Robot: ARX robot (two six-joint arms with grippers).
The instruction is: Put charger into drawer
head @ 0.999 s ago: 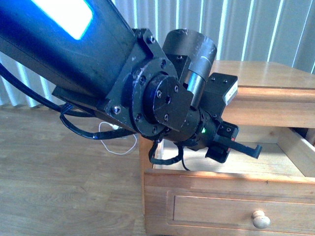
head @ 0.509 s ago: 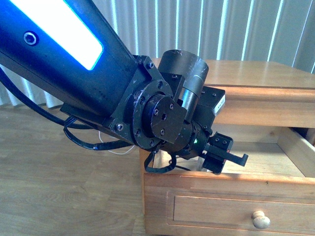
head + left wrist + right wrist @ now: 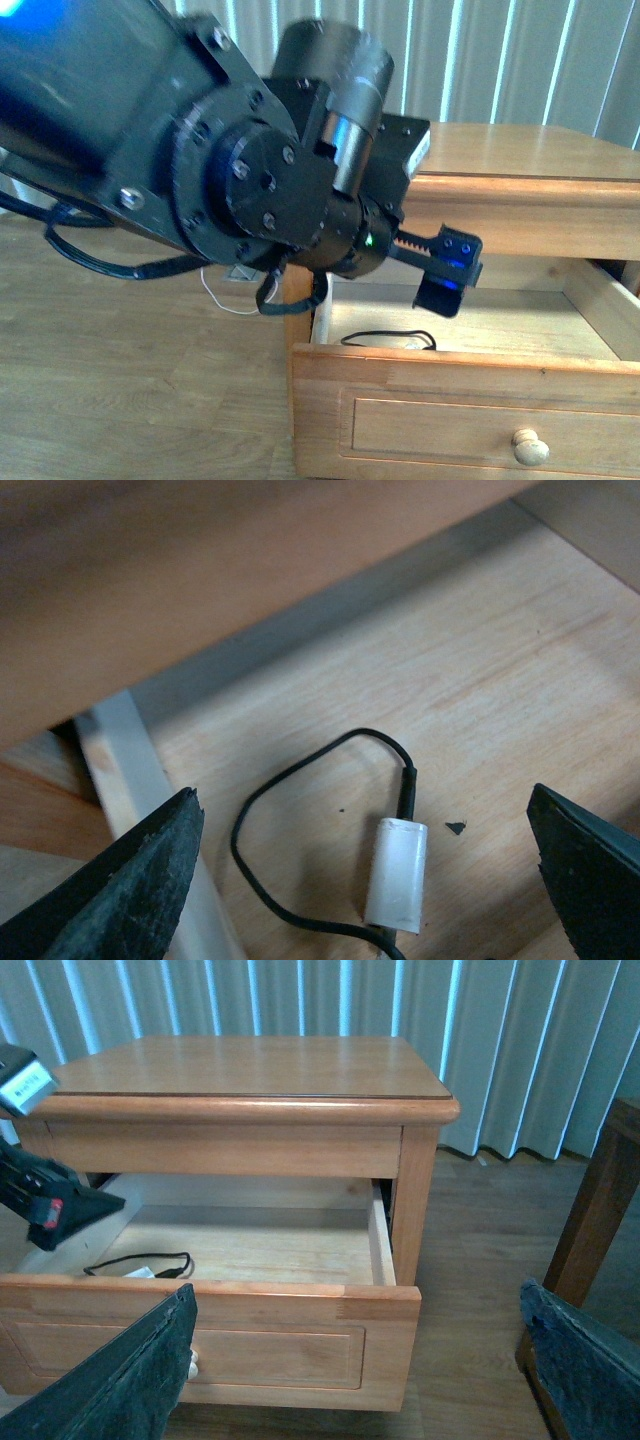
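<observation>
The left arm (image 3: pixel 150 130) fills the left half of the front view. It is blurred and hides the left end of the wooden cabinet (image 3: pixel 415 1200). The cabinet's honey-brown worktop (image 3: pixel 250 1065) sits over the drawer (image 3: pixel 300 1305), which stands pulled out with its pale floor showing.

The right hand (image 3: pixel 357 1293) is spread wide, with nothing between its fingers, well back from the drawer front. One of its fingers covers most of the round knob (image 3: pixel 530 447) in the right wrist view.

The left hand (image 3: pixel 362 805) hangs over the drawer's left part, fingers far apart and gripping nothing. A white label (image 3: pixel 25 1082) on that arm's wrist carries print too small to read.

The charger (image 3: pixel 396 872) lies on the drawer floor near the left front corner, below the left hand and clear of both fingers. Its black cable (image 3: pixel 300 775) curls in a loop beside it. From the front only the loop shows; the drawer front hides most of the white block. The cable's far end runs out of the left wrist picture.
</observation>
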